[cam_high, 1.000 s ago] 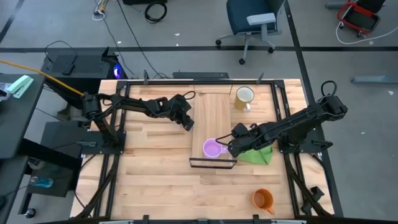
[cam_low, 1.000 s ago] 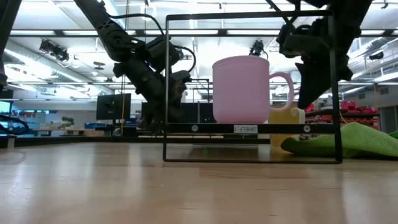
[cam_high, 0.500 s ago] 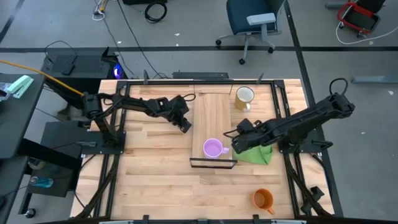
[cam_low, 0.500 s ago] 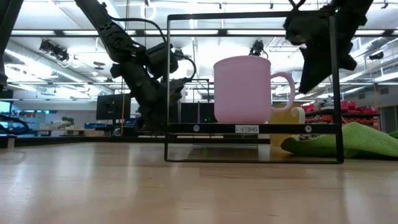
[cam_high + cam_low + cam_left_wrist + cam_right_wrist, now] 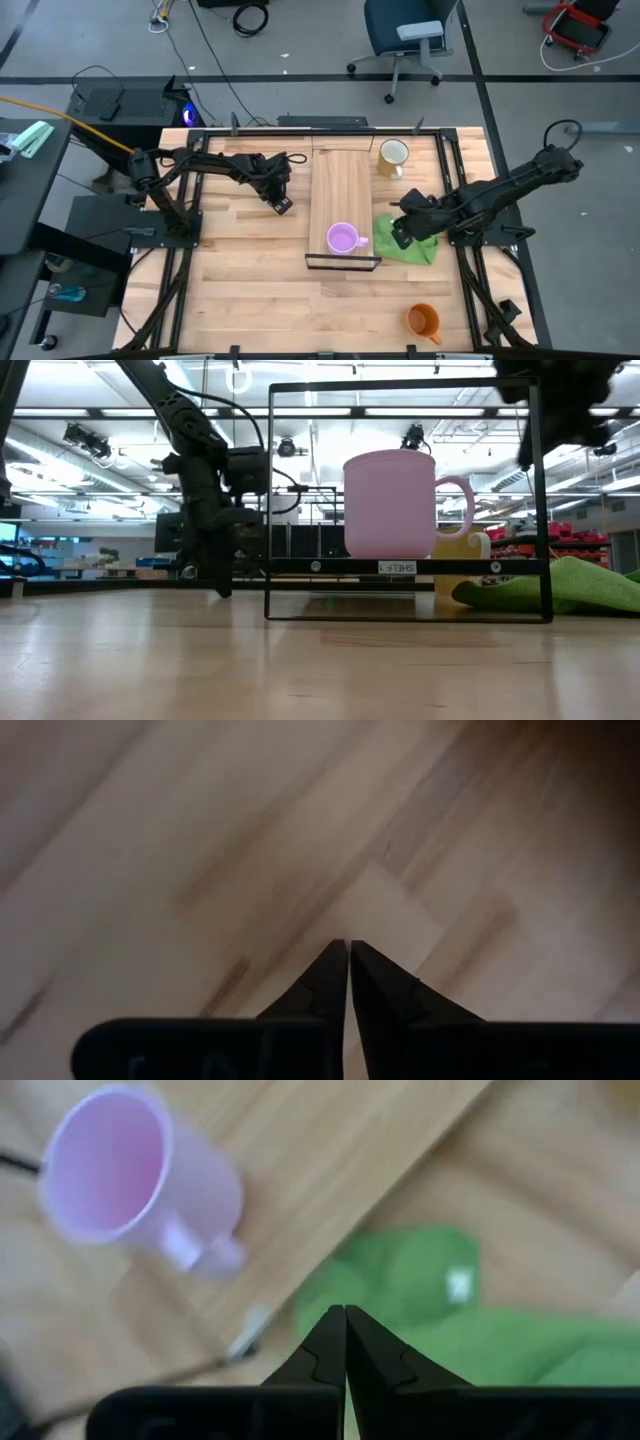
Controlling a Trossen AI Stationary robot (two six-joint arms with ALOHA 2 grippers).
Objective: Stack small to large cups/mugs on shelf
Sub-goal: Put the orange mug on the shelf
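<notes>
The small light-purple mug (image 5: 343, 238) stands upright on the light-wood shelf plank (image 5: 340, 185), near its black-framed near end (image 5: 343, 262); it also shows in the low view (image 5: 390, 505) and the right wrist view (image 5: 120, 1175). The pale yellow-cream mug (image 5: 393, 156) stands on the table right of the shelf's far end. The orange mug (image 5: 424, 320) stands near the table's front edge. My right gripper (image 5: 396, 240) is shut and empty, right of the purple mug, above a green cloth. My left gripper (image 5: 284, 207) is shut and empty, left of the shelf.
A green cloth (image 5: 412, 247) lies on the table right of the shelf's near end, under my right gripper. The shelf's thin black frame (image 5: 405, 500) rises around the purple mug. Bare tabletop (image 5: 250, 300) lies to the front left.
My right gripper has drawn back from the purple mug's handle toward the table's right edge and has risen. My left gripper has moved toward the table's left edge, away from the shelf. The purple mug has stayed upright on the shelf.
</notes>
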